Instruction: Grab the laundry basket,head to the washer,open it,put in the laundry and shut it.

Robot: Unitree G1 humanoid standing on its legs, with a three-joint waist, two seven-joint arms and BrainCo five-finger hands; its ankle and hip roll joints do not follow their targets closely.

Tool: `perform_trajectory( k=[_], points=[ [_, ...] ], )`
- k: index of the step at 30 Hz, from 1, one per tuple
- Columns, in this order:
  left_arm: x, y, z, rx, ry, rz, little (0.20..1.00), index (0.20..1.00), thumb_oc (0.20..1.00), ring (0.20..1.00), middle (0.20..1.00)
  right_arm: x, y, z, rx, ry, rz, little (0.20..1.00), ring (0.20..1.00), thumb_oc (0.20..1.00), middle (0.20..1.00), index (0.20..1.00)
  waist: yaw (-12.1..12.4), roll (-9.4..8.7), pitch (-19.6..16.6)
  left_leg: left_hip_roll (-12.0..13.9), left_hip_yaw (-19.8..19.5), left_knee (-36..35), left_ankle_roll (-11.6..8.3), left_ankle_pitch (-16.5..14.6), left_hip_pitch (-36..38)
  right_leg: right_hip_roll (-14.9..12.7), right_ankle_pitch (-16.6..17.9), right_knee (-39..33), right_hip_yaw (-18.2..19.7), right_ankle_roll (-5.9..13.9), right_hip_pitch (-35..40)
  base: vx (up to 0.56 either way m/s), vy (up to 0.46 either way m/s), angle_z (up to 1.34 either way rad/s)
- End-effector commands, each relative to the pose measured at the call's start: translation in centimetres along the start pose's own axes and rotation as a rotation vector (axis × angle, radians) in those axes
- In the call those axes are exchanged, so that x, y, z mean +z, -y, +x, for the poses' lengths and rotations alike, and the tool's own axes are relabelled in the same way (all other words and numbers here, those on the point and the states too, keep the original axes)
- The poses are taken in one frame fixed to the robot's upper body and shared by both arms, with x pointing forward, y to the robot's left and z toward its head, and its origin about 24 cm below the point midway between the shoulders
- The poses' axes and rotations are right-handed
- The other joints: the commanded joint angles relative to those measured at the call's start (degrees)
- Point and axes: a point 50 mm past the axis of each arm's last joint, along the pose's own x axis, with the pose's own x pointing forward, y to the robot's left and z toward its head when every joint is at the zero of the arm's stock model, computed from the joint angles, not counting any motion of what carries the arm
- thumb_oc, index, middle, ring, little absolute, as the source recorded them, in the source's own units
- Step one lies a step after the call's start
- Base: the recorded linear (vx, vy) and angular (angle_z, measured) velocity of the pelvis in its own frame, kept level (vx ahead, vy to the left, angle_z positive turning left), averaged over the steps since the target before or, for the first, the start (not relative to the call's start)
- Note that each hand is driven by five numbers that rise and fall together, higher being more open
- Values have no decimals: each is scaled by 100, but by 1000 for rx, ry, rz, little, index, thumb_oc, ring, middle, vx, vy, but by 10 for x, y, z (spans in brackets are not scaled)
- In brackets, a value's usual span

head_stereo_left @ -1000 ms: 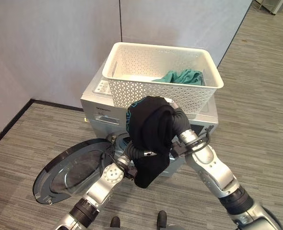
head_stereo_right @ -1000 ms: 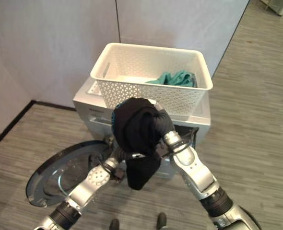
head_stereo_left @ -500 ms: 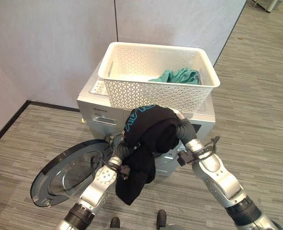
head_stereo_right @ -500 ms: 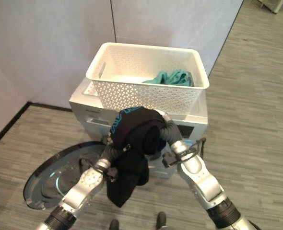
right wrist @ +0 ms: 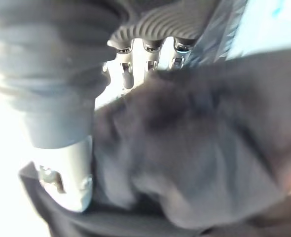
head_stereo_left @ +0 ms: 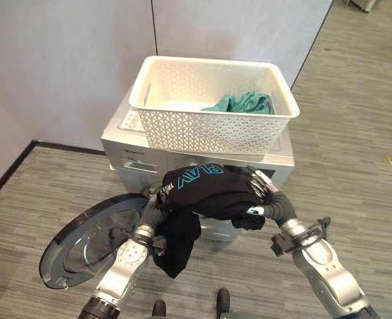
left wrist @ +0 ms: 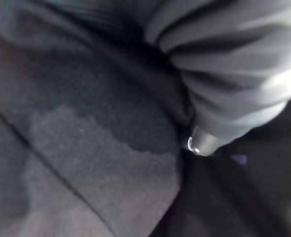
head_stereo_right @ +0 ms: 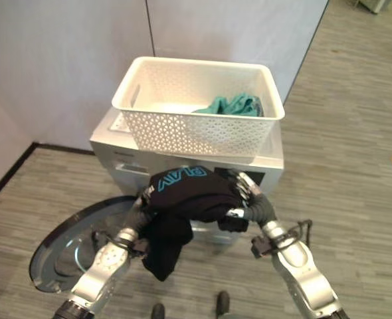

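Observation:
A black garment (head_stereo_left: 206,189) with teal print hangs over both my hands in front of the silver washer (head_stereo_left: 126,149), hiding its opening. My left hand (head_stereo_left: 155,211) is under the cloth's left side, where a long fold hangs down. In the left wrist view a finger (left wrist: 204,133) curls into the fabric. My right hand (head_stereo_left: 261,185) is open at the cloth's right side, fingers (right wrist: 150,54) spread. The white laundry basket (head_stereo_left: 209,129) stands on top of the washer with a teal garment (head_stereo_left: 242,103) inside.
The washer's round door (head_stereo_left: 90,242) hangs wide open, low to the left, beside my left arm. Grey wall panels (head_stereo_left: 70,60) stand behind the washer. Wood-pattern floor (head_stereo_left: 355,153) stretches out to the right.
Both hands have come down with the black garment, from the basket's front wall to the washer's front. The bundle has spread out flatter. The camera has also shifted.

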Motion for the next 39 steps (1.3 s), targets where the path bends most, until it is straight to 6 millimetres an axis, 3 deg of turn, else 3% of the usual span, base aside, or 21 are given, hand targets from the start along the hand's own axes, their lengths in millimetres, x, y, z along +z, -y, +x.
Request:
perform_trajectory(
  k=[1,6,7,10,11,13,14,16,20,24,31,34,36,39],
  points=[
    [20,-9,2,-21,132,25,200,200,200,200,200,3,22,-14,-41,40,6,1000,1000,1000,1000,1000,-106,-84,23,72,147,25,47,-341,-35,-209,-1272,130,-28,253,884,0,0,0],
    [8,-21,-14,-25,88,46,200,200,200,200,200,-48,42,-63,-64,-290,-72,1000,1000,1000,1000,1000,-210,-96,79,97,185,25,16,-337,-16,-211,-1267,133,-13,268,875,0,0,0],
    [2,-22,-18,-29,64,41,200,200,200,200,200,-70,51,-82,-98,-426,-100,1000,1000,1000,1000,1000,-247,-98,81,105,213,25,5,-334,-10,-208,-1257,130,1,274,873,0,0,0],
    [-2,-23,-20,-25,48,34,200,200,200,200,200,-94,57,-98,-160,-538,-81,1000,1000,1000,1000,1000,-260,-98,99,110,252,25,5,-331,-7,-205,-1242,128,30,282,861,-8,-2,-9],
    [-11,-24,-24,-30,5,12,200,200,200,200,200,-128,64,-120,-248,-710,-92,1000,1000,1000,1000,1000,-239,-90,135,122,291,25,24,-320,-16,-204,-1213,125,90,292,821,-21,-8,-25],
    [-14,-24,-26,-33,-9,6,200,200,200,200,200,-135,65,-125,-267,-749,-103,1000,1000,1000,1000,1000,-232,-85,146,125,293,25,32,-316,-23,-203,-1212,120,97,292,818,-13,-12,-15],
    [-20,-24,-28,-29,-39,-10,200,200,200,200,200,-152,64,-137,-323,-844,-109,1000,1000,1000,1000,1000,-213,-83,178,124,298,25,48,-305,-49,-199,-1204,104,104,284,805,-6,-21,-3],
    [-23,-24,-28,-27,-55,-14,200,200,200,200,200,-164,60,-143,-346,-914,-154,1000,1000,1000,1000,1000,-192,-65,212,127,288,25,63,-296,-78,-190,-1204,92,110,278,785,0,0,0],
    [-23,-21,-24,-31,-60,-6,200,200,200,200,200,-179,50,-147,-378,-993,-190,1000,1000,1000,1000,1000,-161,-49,277,123,239,25,83,-271,-204,-184,-1203,84,91,269,706,0,0,0],
    [-9,-13,-3,-23,-4,-13,200,200,200,200,200,-182,43,-116,-419,-940,-176,1000,1000,1000,1000,1000,-169,-64,530,110,229,25,95,-169,-516,-188,-1203,257,114,236,322,-123,-12,-1],
    [6,1,17,-26,64,-26,200,200,200,200,200,-181,42,-104,-455,-913,-198,1000,1000,1000,1000,1000,-172,-135,680,25,358,93,144,-91,-937,-256,-1028,202,121,297,-47,-69,32,-2],
    [17,14,28,-63,113,-49,200,200,200,200,200,-187,43,-113,-542,-945,-145,1000,1000,1000,1000,1000,-345,-98,758,-73,953,877,238,-472,-1342,-544,-970,193,-102,378,-60,-22,185,37],
    [17,14,28,-60,111,-58,200,200,200,200,200,-187,42,-112,-537,-947,-145,1000,1000,1000,1000,1000,-345,-105,761,-146,859,994,286,-558,-1400,-585,-975,280,-53,394,-95,23,175,27],
    [25,16,31,-82,134,-44,200,200,200,200,200,-183,48,-110,-606,-912,-110,1000,1000,1000,1000,1000,-387,-48,855,-313,707,1217,510,-752,-1551,-724,-1115,1160,98,419,-469,5,205,-10]
  ],
)
